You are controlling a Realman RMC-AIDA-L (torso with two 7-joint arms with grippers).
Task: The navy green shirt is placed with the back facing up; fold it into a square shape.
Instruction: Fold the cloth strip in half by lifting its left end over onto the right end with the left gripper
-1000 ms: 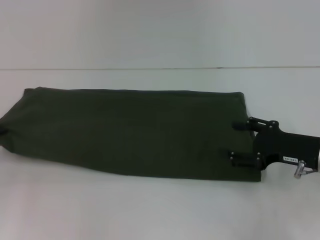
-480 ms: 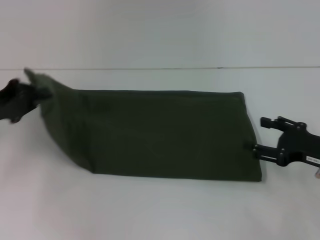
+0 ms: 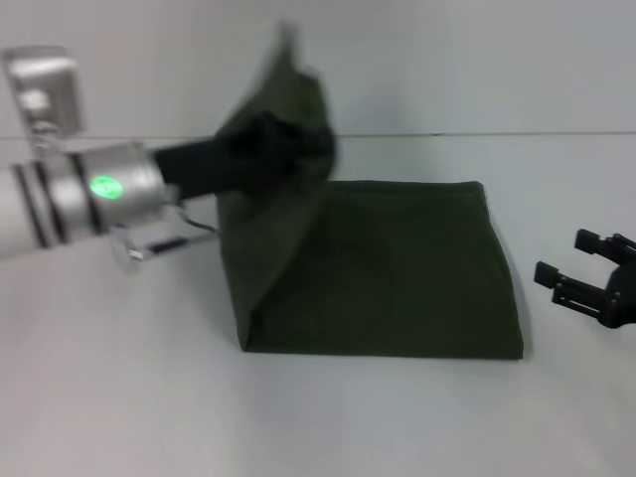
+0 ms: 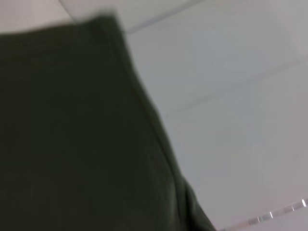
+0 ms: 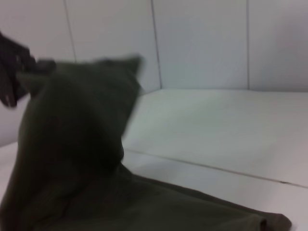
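The navy green shirt lies folded into a long band on the white bench, its right part flat and plain side up. Its left end is lifted clear of the bench and carried over toward the middle, rising in a peak above the flat part.

The left claw is up at that raised end, buried in the bunched cloth; it appears to be pinching the shirt's end, though motion blur hides its fingers, so the grip is judged from the cloth hanging off it. In the left wrist view the dark cloth fills most of the picture, with its hem running diagonally against the bench.

The right claw hovers low over the bench just beside the shirt's right edge, apart from it, with its fingers spread and nothing between them. The right wrist view shows the lifted end standing tall above the flat layer.
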